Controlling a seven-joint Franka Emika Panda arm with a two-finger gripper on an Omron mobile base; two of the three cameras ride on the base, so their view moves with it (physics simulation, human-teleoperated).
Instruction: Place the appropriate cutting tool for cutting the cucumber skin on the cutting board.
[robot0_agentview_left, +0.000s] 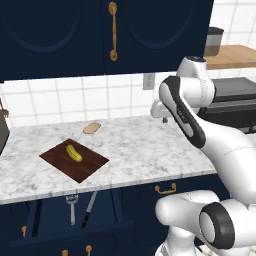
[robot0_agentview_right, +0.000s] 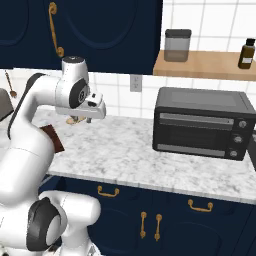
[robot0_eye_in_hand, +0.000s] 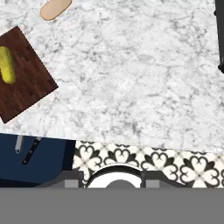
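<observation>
My tool (robot0_agentview_right: 86, 119), grip state indeterminate, hangs above the table (robot0_agentview_left: 145, 150); the peeler (robot0_agentview_left: 72, 205) lies beside the knife (robot0_agentview_left: 89, 210), risking selection of the wrong implement.

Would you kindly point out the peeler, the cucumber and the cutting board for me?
peeler (robot0_agentview_left: 72, 206), left base view, on its handle, below the counter edge.
cucumber (robot0_agentview_left: 74, 153), left base view, on its middle.
cutting board (robot0_agentview_left: 85, 167), left base view, on bare wood beside the cucumber.

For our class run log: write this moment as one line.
peeler: in open drawer, beside knife | cucumber: on cutting board | pincer: above counter, state unclear
</observation>
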